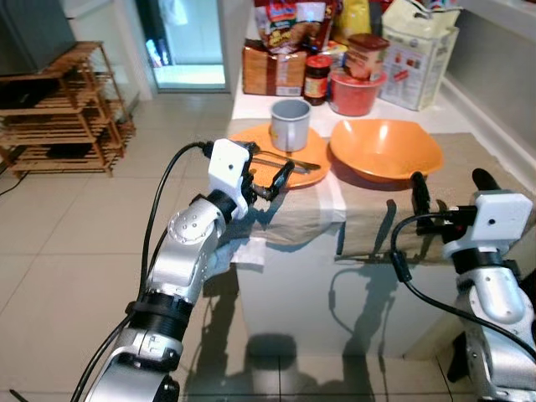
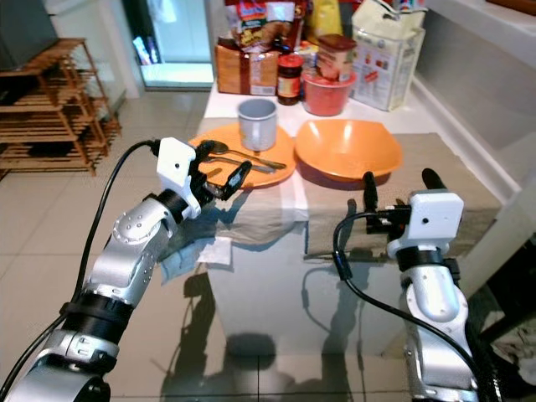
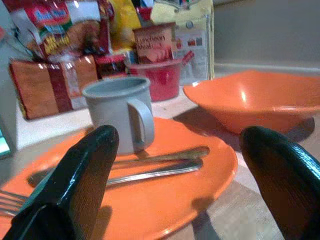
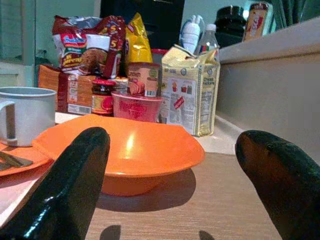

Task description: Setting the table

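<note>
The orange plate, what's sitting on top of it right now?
On the orange plate stand a grey mug and two pieces of cutlery beside it. Anything under the mug is hidden.

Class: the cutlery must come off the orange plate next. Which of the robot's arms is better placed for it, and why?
Probably the left. The left gripper hovers open at the edge of the orange plate, facing the cutlery beside the mug. The right gripper, also open, faces the orange bowl, farther from the plate.
</note>
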Controlling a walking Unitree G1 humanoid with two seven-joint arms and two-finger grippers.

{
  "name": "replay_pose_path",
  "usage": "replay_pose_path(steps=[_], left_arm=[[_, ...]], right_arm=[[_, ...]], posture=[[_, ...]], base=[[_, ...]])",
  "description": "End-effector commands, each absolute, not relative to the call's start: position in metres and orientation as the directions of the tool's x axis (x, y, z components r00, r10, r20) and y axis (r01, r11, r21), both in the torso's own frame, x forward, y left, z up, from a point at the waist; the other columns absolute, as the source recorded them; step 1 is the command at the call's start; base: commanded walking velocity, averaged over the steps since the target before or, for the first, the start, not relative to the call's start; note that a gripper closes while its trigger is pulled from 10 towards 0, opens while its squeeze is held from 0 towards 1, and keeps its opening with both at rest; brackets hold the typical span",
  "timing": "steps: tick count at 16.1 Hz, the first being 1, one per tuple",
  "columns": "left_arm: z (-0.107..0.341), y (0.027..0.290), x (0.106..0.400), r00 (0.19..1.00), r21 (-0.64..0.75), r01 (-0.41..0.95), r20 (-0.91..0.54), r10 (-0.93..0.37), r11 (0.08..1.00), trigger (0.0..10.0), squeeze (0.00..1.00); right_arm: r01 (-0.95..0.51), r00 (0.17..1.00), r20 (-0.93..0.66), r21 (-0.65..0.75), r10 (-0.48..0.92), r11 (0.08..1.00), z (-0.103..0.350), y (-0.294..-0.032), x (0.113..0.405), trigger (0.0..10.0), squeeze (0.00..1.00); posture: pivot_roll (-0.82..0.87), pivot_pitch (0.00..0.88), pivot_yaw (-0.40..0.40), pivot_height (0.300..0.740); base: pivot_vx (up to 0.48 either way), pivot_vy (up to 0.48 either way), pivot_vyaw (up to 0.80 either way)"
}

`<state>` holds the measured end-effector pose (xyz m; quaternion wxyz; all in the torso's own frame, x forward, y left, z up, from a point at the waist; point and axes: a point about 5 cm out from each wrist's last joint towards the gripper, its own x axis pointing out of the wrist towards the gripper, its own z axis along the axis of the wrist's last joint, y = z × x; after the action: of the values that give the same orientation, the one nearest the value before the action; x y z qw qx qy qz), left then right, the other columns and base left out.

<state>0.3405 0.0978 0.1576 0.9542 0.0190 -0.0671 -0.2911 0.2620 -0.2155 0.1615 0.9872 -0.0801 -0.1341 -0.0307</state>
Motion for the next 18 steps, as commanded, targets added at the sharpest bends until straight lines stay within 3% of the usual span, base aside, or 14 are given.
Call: replay_pose_path(steps=[1, 3, 7, 8, 12, 18], left_arm=[[0.151, 0.099, 0.335, 0.826, 0.051, 0.551, 0.104, -0.553, 0.833, 10.0, 0.0], [0.147, 0.101, 0.329, 0.833, 0.034, 0.544, 0.102, -0.544, 0.838, 10.0, 0.0], [0.142, 0.102, 0.321, 0.834, 0.011, 0.546, 0.087, -0.545, 0.838, 10.0, 0.0], [0.148, 0.099, 0.322, 0.834, -0.054, 0.55, 0.09, -0.544, 0.834, 10.0, 0.0], [0.176, 0.083, 0.333, 0.806, -0.092, 0.59, 0.119, -0.579, 0.802, 10.0, 0.0], [0.211, 0.049, 0.353, 0.72, -0.134, 0.693, 0.077, -0.69, 0.708, 10.0, 0.0]], right_arm=[[0.096, 0.967, 0.246, -0.087, -0.073, 0.992, 0.163, -0.217, 0.27, 10.0, 0.0], [0.108, 0.965, 0.239, -0.003, -0.104, 0.994, 0.169, -0.219, 0.278, 10.0, 0.0], [0.085, 0.961, 0.271, -0.086, -0.058, 0.993, 0.175, -0.215, 0.282, 10.0, 0.0], [0.093, 0.953, 0.299, -0.16, -0.042, 0.983, 0.179, -0.216, 0.275, 10.0, 0.0], [0.043, 0.924, 0.379, -0.255, 0.059, 0.966, 0.217, -0.234, 0.245, 10.0, 0.0], [-0.155, 0.96, 0.194, -0.237, 0.203, 0.959, 0.187, -0.233, 0.202, 10.0, 0.0]], posture=[[-0.03, 0.0, 0.041, 0.74], [-0.02, 0.0, 0.038, 0.74], [0.0, 0.0, 0.036, 0.74], [-0.01, 0.0, 0.041, 0.74], [-0.05, 0.0, 0.063, 0.74], [-0.14, 0.0, 0.113, 0.74]], base=[[0.0, 0.0, 0.0], [0.0, 0.0, 0.0], [0.0, 0.0, 0.0], [0.0, 0.0, 0.0], [0.0, 0.0, 0.0], [0.0, 0.0, 0.0]])
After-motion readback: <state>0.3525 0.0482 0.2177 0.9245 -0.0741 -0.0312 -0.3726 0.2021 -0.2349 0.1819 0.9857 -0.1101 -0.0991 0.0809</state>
